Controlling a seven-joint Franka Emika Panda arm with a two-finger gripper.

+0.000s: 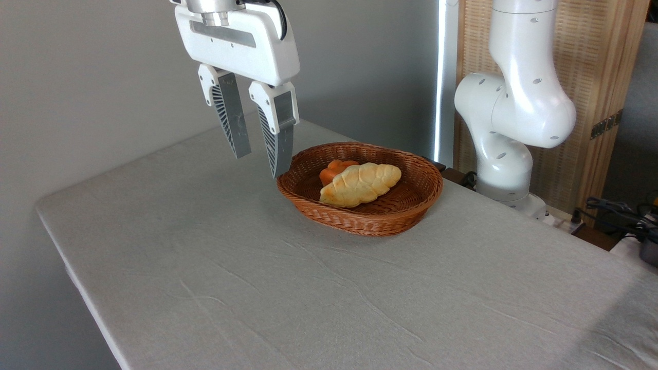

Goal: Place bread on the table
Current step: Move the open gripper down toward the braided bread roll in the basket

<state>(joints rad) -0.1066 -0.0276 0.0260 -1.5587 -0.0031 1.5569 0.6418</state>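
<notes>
The braided loaf (pixel 360 184) lies on its side in the brown wicker basket (pixel 411 205), slanting across the bowl with one end against a small orange bun (pixel 333 170) behind it. Neither has left the basket, so the transfer is not yet begun. The gripper (pixel 259 154) hangs to the left of the basket, above the grey-clothed surface (pixel 231 277) and clear of it, its two ribbed jaws spread with an empty gap between them and gripping nothing. The tips point down and sit higher than the loaf, which reads as an approach pose: open and raised so it can pass over the rim before descending. The loaf's top is exposed, so a grasp across its narrow width looks feasible. Bare cloth in front offers room to set it down.
</notes>
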